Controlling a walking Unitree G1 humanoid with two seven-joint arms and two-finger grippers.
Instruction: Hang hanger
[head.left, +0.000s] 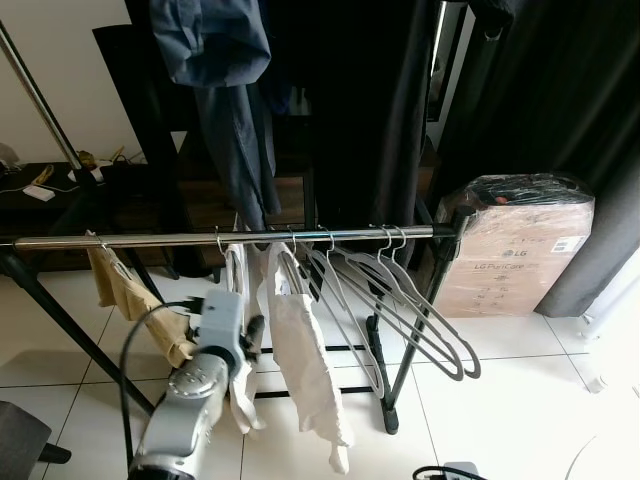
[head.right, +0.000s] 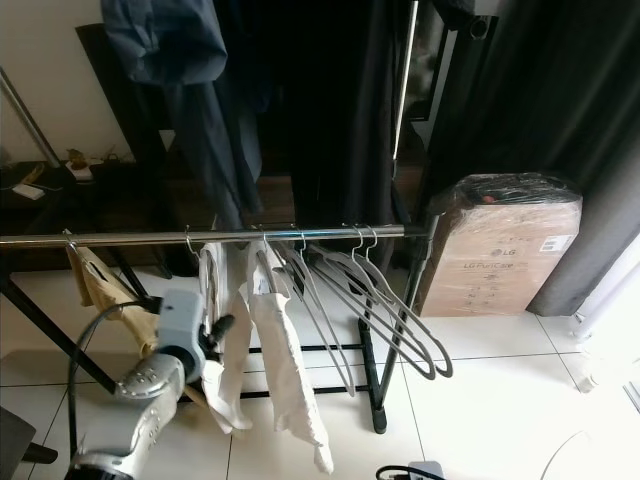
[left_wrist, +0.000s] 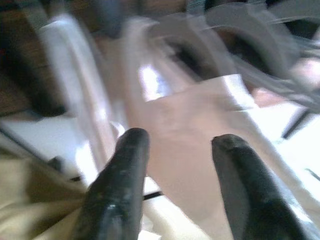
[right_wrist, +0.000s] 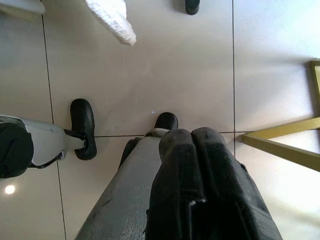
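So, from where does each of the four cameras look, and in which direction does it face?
Left eye view: on the head, facing forward and down at the clothes rail with grey hangers; the left arm shows.
Right eye view: beside it, same scene, also the cardboard box.
Left wrist view: along the open left gripper toward the white garment.
Right wrist view: pointing down past the shut right gripper at the tiled floor.

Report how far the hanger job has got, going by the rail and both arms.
Done, apparently: several grey hangers and white garments already hang on the metal rail. In hand: the left end effector is raised at the white garments, fingers open with nothing between them. The right end effector points at the floor, shut and empty. Left: I cannot tell whether another hanger still needs hanging.
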